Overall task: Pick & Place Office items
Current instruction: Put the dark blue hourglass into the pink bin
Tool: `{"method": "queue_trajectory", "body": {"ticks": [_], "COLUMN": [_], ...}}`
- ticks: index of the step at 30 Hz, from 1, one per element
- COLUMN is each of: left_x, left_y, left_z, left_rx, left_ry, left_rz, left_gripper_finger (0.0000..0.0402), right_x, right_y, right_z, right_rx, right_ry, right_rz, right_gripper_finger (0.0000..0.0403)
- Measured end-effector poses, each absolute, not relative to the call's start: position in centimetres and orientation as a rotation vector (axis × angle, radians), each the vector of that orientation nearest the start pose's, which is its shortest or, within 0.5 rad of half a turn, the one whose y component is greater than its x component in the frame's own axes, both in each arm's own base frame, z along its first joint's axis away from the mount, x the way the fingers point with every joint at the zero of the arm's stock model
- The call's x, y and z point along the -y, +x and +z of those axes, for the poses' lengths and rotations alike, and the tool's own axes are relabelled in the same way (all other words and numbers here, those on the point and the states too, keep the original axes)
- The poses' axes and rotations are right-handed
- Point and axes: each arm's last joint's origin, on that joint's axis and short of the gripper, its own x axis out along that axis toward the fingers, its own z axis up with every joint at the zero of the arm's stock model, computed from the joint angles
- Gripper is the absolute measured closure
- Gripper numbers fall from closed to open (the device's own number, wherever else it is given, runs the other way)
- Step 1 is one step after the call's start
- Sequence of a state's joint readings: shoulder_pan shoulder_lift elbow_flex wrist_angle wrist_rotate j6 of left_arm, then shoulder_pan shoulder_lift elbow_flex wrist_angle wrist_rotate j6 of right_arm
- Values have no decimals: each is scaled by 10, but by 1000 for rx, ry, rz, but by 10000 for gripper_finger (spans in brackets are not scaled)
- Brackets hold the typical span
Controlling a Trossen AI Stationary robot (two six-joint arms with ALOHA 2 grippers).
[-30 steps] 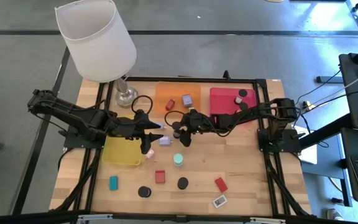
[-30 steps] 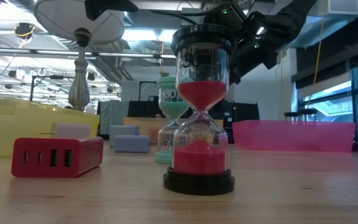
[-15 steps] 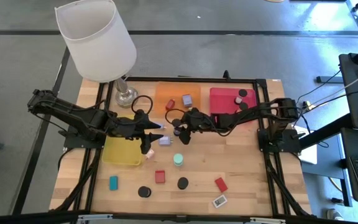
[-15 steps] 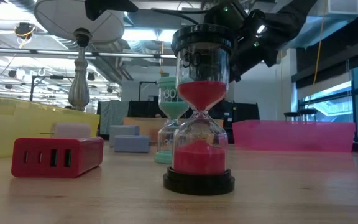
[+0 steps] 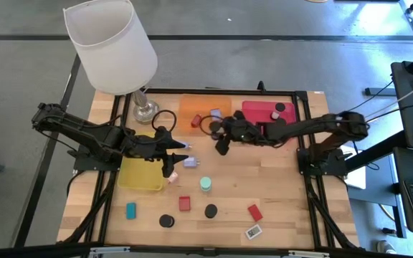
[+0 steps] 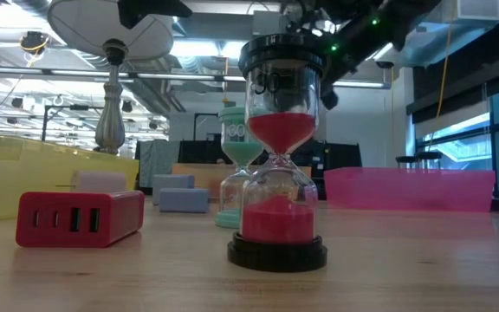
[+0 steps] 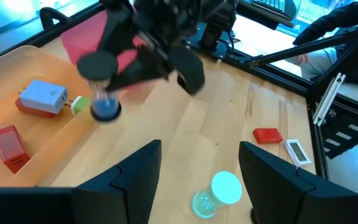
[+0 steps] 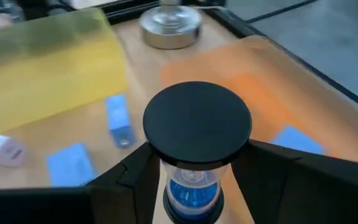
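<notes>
Right wrist view shows the right gripper (image 8: 197,180) clamped on a blue sand timer (image 8: 196,155), held above the orange tray (image 8: 272,99). Glass looks fragile and slippery, so gripping the waist seems safest. Left gripper (image 7: 197,168) waits half-open.

A red-sand hourglass (image 6: 277,165) with black end caps stands upright on the wooden desk (image 6: 405,269), close to the camera. Behind it is a mint hourglass (image 6: 236,165), partly hidden. To one side lies a red block (image 6: 80,217) with ports in its face, beside a yellow tray (image 6: 33,173). Lavender blocks (image 6: 180,194) sit farther back, and a pink tray (image 6: 414,189) on the other side. A dark arm (image 6: 362,35) hangs above.
</notes>
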State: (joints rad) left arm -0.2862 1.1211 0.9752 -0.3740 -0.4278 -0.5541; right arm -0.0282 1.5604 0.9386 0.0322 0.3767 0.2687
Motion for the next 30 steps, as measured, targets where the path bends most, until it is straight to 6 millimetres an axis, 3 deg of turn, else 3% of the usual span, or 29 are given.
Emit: {"method": "queue_trajectory", "body": {"ticks": [4,12,18,24,30], "left_x": [56,56,55,54,54], "left_y": [232,232,232,232,232], "left_z": [318,318,318,319,318], "left_rx": [-434,-432,-425,-410,-410], "left_ry": [-360,-372,-368,-355,-352], "left_rz": [268,270,281,321,327], "left_gripper_finger": [190,190,190,190,190], "right_x": [34,60,68,74,79], "right_y": [309,241,202,191,196], "right_z": [230,230,216,189,174], "right_rx": [-529,-441,-372,-285,-275], "right_ry": [165,232,287,379,375], "right_rz": [-515,-728,-873,-1028,-1094], "right_gripper_finger": [228,227,227,227,227]}}
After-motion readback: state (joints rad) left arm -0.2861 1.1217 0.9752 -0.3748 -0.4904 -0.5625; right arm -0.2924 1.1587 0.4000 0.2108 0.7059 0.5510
